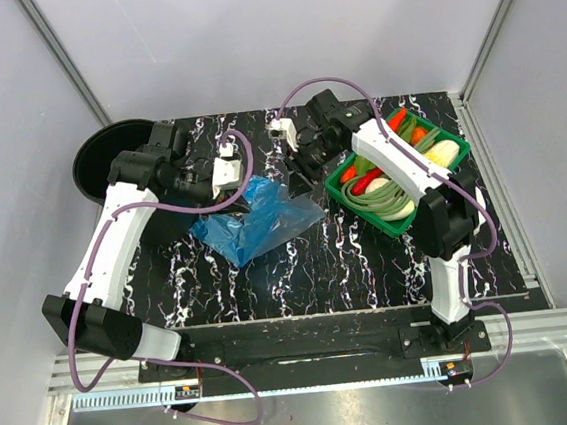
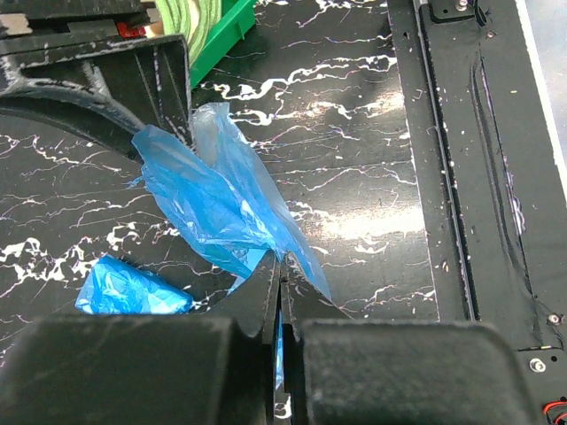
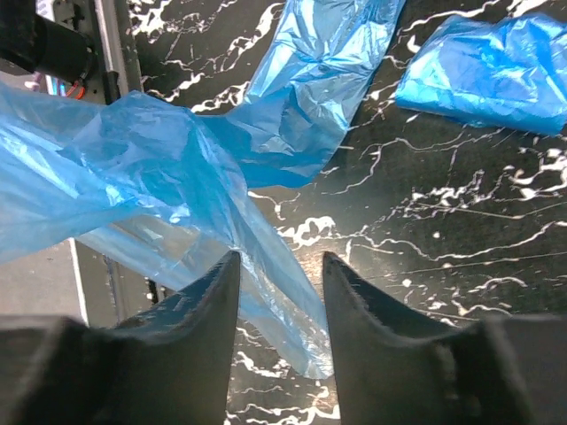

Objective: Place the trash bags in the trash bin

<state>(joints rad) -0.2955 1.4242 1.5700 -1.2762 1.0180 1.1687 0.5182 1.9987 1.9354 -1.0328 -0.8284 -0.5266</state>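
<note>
Mid-worktop (image 1: 348, 256), a bit toward the far edge, the trash bag (image 1: 269, 214) is a wrinkly, see-thru blue sheet. Its long axis runs approx L-R, btwn the two arms. Its L end sits in the left gripper (image 1: 241, 186). In the L wrist view those jaws (image 2: 279, 266) are pressed together w/ blue film pinched in the seam. From there the sheet (image 2: 208, 195) slopes down toward the black fingers of the right gripper (image 1: 297, 176).

In the R wrist view the right gripper (image 3: 282, 266) has its jaws apart. The bag (image 3: 151, 168) is bunched by the one fingertip, and a tail of film trails down thru the gap, not clamped.

A second trash bag (image 2: 133, 288), folded to a small flat wad, lies on the marble near the sheet (image 3: 487, 71), w/ bare worktop showing btwn them.

The trash bin (image 1: 93, 161) stands at the far L corner, behind the L arm, w/ no blue film showing at its rim. A green tray (image 1: 458, 145) of veg sits toward the far R corner.
</note>
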